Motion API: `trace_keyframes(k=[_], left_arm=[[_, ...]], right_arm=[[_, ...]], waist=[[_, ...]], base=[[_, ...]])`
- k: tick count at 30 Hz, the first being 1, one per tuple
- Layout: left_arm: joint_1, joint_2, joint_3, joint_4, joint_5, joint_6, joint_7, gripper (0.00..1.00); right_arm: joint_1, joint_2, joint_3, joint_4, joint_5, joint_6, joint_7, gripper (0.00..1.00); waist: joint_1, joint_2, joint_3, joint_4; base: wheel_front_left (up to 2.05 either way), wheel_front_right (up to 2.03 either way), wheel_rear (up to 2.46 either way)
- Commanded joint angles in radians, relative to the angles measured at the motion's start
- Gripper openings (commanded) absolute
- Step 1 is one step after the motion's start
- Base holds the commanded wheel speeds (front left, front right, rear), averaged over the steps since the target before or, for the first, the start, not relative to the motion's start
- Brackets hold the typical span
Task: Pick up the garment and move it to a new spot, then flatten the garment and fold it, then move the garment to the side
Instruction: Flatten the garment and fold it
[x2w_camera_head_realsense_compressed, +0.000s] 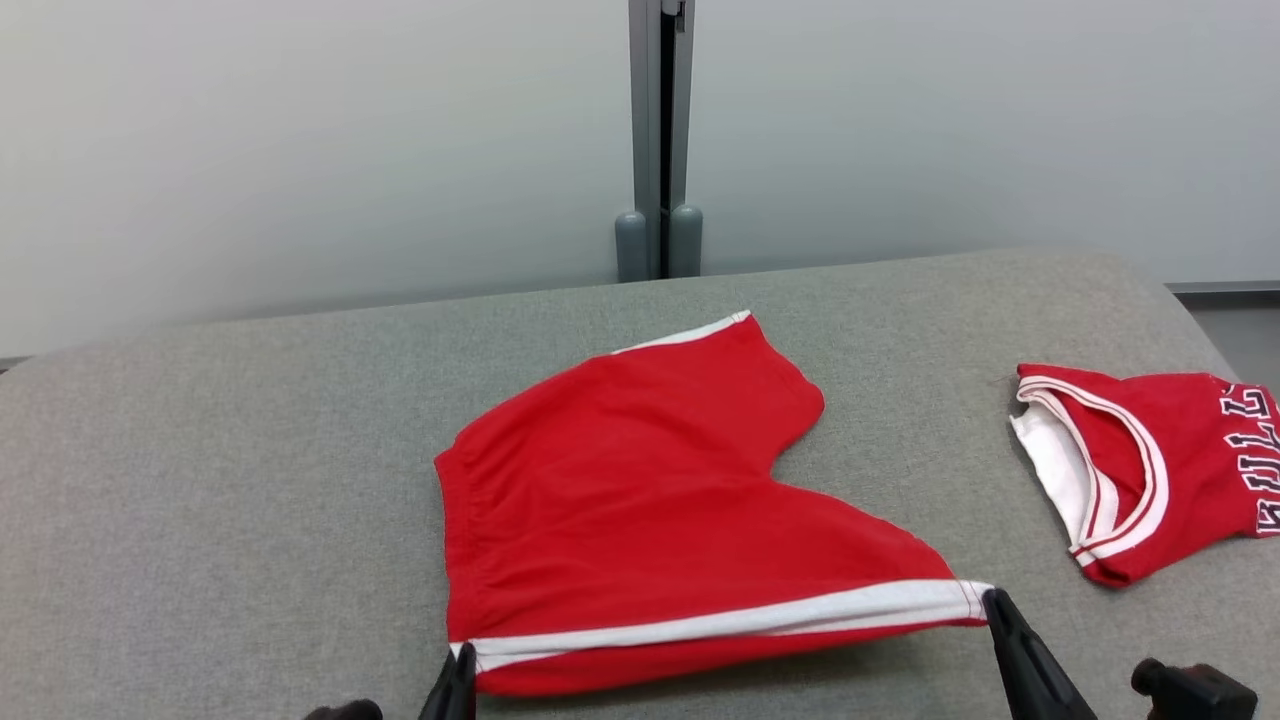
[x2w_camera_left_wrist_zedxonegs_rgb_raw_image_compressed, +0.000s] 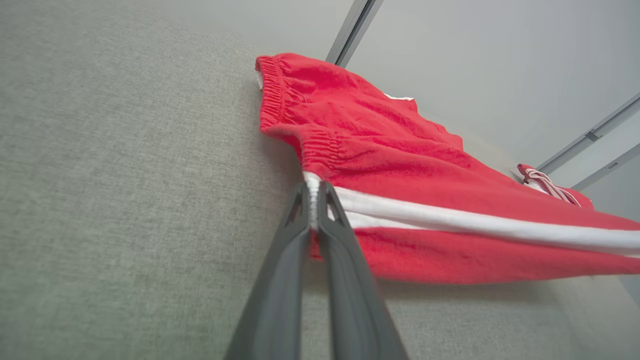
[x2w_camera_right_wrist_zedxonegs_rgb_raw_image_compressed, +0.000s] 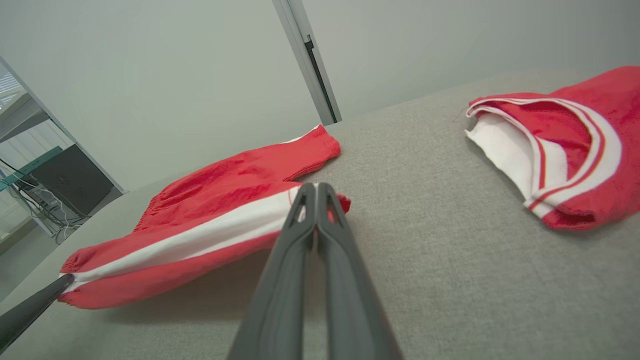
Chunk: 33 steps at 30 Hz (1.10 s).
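Note:
The garment (x2w_camera_head_realsense_compressed: 640, 480) is a pair of red shorts with a white side stripe, spread on the grey padded table (x2w_camera_head_realsense_compressed: 200, 480). My left gripper (x2w_camera_head_realsense_compressed: 462, 655) is shut on its near waistband corner at the stripe's end; the wrist view shows the white fabric pinched between the fingers (x2w_camera_left_wrist_zedxonegs_rgb_raw_image_compressed: 313, 197). My right gripper (x2w_camera_head_realsense_compressed: 992, 600) is shut on the leg-hem corner of the same stripe (x2w_camera_right_wrist_zedxonegs_rgb_raw_image_compressed: 316, 192). The near edge of the garment (x2w_camera_right_wrist_zedxonegs_rgb_raw_image_compressed: 200, 235) hangs taut between both grippers, slightly off the table. The far leg lies flat.
A second red item, a jersey (x2w_camera_head_realsense_compressed: 1150, 470) with white trim and lettering, lies at the table's right edge (x2w_camera_right_wrist_zedxonegs_rgb_raw_image_compressed: 565, 145). A grey wall with a vertical post (x2w_camera_head_realsense_compressed: 660, 140) stands behind the table. The left gripper's finger (x2w_camera_right_wrist_zedxonegs_rgb_raw_image_compressed: 30, 310) shows in the right wrist view.

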Motion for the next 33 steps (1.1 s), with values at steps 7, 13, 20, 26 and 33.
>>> trace_keyframes(k=[7, 13, 20, 26, 33], left_arm=[[0.079, 0.004, -0.003, -0.066, 0.017, 0.000, -0.004, 0.00], [0.007, 0.003, -0.018, -0.117, 0.038, 0.000, -0.004, 0.00], [-0.183, 0.003, -0.047, -0.138, -0.001, 0.010, -0.004, 0.00], [-0.359, 0.003, -0.087, -0.131, -0.060, 0.047, -0.004, 0.00], [-0.489, 0.002, -0.103, -0.108, -0.091, 0.092, -0.004, 0.00]], right_arm=[[0.059, -0.002, -0.036, -0.039, 0.009, 0.000, -0.005, 0.00], [-0.065, -0.017, -0.020, -0.018, -0.023, 0.000, -0.005, 0.00], [-0.352, -0.031, -0.007, 0.073, -0.053, 0.000, -0.005, 0.00], [-0.599, -0.055, 0.022, 0.181, -0.078, 0.000, -0.005, 0.00], [-0.816, -0.081, 0.076, 0.354, -0.104, 0.000, -0.004, 0.00]], waist=[[0.0002, 0.0004, -0.022, -0.008], [0.0002, 0.0004, 0.027, 0.008], [0.0002, 0.0004, 0.187, 0.043], [0.0002, 0.0004, 0.307, 0.089], [0.0002, 0.0004, 0.401, 0.130]], base=[[0.00, 0.00, 0.00], [0.00, 0.00, 0.00], [0.00, 0.00, 0.00], [0.00, 0.00, 0.00], [0.00, 0.00, 0.00]])
